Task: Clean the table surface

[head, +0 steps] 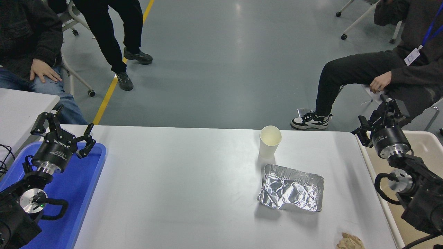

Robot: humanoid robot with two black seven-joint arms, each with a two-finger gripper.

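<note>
The table surface is a wide white top with rounded corners. On its right half stand a white paper cup, upright and empty, and just in front of it a crumpled foil tray. A wad of brown paper lies at the front right edge. My right gripper hovers beyond the table's right corner, above the beige bin, open and holding nothing, well right of the cup. Open and empty as well, my left gripper is parked over the blue tray at the left.
The beige plastic bin stands against the table's right side. A smaller white tabletop with cables sits at the far left. People sit at the far left and far right; another person stands beyond. Wheeled chairs are on the grey floor.
</note>
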